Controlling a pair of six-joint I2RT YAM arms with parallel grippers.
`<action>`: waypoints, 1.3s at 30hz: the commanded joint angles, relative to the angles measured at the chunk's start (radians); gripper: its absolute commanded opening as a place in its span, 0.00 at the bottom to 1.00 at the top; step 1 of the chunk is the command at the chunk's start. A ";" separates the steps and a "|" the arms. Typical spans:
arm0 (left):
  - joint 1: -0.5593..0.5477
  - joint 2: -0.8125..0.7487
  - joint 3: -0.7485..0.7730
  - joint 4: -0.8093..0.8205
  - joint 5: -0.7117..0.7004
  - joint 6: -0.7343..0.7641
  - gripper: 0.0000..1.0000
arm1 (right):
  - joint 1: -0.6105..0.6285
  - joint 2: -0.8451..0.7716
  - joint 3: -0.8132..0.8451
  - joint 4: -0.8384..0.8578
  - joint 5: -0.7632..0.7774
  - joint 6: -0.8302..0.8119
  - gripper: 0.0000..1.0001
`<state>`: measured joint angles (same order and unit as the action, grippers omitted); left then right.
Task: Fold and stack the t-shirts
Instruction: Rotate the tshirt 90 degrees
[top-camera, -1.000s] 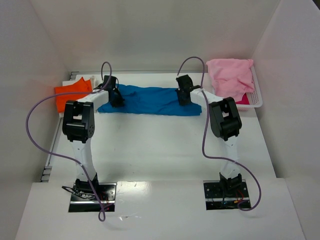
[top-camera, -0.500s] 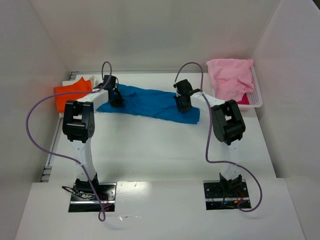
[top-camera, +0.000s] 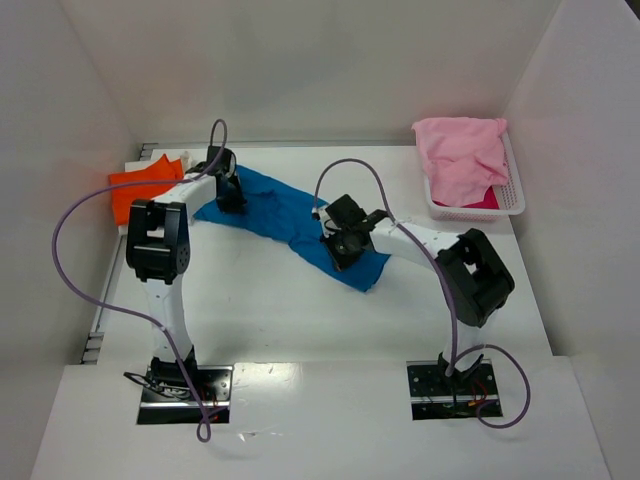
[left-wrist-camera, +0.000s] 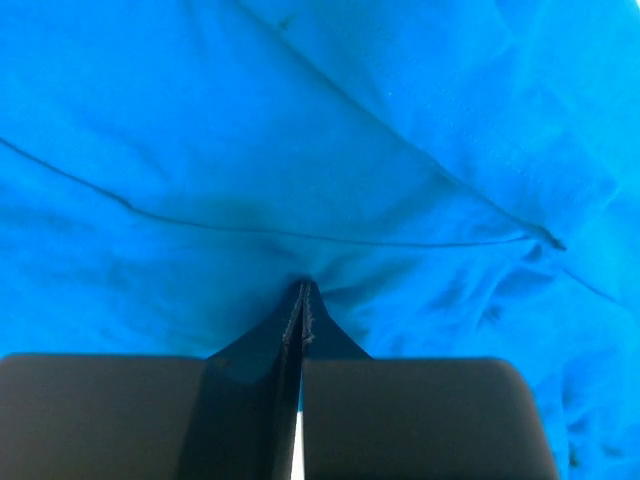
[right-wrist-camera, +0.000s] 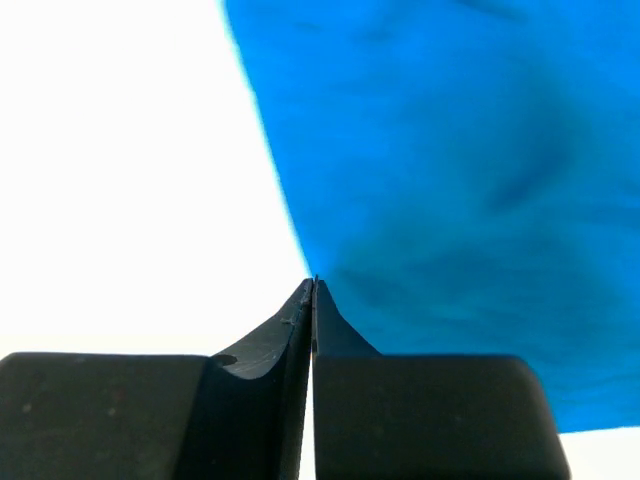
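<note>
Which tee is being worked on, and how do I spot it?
On the white table, look centre-back. The blue tee lies stretched diagonally there. Only it is blue: the orange tee sits far left, the pink tee in the basket far right.

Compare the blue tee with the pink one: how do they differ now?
The blue t-shirt lies stretched out on the table, pinched by the left gripper and right gripper; the pink t-shirt sits bunched in the white basket, untouched. Both are plain single-colour tees.

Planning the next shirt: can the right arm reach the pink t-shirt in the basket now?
Probably not yet: the right arm has its jaws shut on the blue t-shirt. Nothing lies between it and the pink t-shirt otherwise.
</note>
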<state>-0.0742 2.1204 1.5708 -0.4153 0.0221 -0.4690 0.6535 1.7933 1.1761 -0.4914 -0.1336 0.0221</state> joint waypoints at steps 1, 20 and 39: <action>0.005 0.067 0.102 -0.049 0.005 0.100 0.04 | 0.021 -0.066 -0.004 -0.009 -0.153 -0.024 0.04; -0.004 0.002 0.182 -0.027 0.039 0.075 0.26 | -0.069 -0.382 -0.047 0.077 0.114 -0.013 0.55; 0.034 -0.046 0.086 0.015 0.077 -0.104 0.78 | -0.118 -0.130 -0.056 0.085 0.119 -0.068 1.00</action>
<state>-0.0493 2.0471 1.6447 -0.4261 0.0624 -0.5197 0.5136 1.6425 1.1191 -0.4304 -0.0422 -0.0189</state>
